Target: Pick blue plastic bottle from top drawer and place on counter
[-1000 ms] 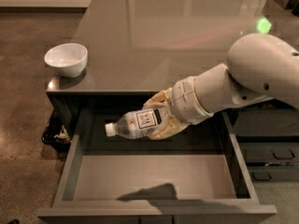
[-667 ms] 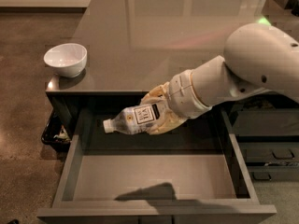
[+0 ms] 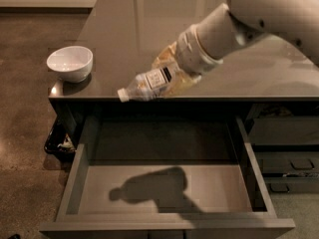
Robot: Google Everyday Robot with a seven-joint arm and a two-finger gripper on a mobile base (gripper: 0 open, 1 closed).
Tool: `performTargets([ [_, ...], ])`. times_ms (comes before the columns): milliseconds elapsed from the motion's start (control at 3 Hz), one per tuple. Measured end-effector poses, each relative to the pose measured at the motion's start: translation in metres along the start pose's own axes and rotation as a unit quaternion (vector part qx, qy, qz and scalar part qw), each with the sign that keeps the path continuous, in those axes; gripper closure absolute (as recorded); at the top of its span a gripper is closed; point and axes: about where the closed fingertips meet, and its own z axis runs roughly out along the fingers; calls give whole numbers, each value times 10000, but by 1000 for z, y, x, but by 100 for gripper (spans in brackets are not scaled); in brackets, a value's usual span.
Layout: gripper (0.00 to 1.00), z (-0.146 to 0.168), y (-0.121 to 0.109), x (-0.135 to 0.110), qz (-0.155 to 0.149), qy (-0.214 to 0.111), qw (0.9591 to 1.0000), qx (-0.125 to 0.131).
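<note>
My gripper (image 3: 172,72) is shut on the blue plastic bottle (image 3: 147,84) and holds it tilted, white cap pointing left and slightly down. The bottle hangs over the front edge of the counter (image 3: 134,29), above the open top drawer (image 3: 164,188). The white arm reaches in from the upper right. The drawer holds nothing but the shadow of the arm and bottle on its bottom.
A white bowl (image 3: 70,62) stands on the counter's front left corner. Smaller handled drawers (image 3: 286,166) are at the right, below the counter. A dark bin with rubbish (image 3: 57,141) sits on the floor at the left of the drawer.
My gripper has lifted the bottle higher and carried it back and to the right, to the level of the counter's front edge.
</note>
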Motion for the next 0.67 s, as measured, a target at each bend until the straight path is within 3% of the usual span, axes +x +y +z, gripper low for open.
performTargets([
  [333, 100, 4, -49, 32, 121, -13, 9999, 47],
  [667, 100, 15, -70, 69, 691, -496, 9964, -23],
])
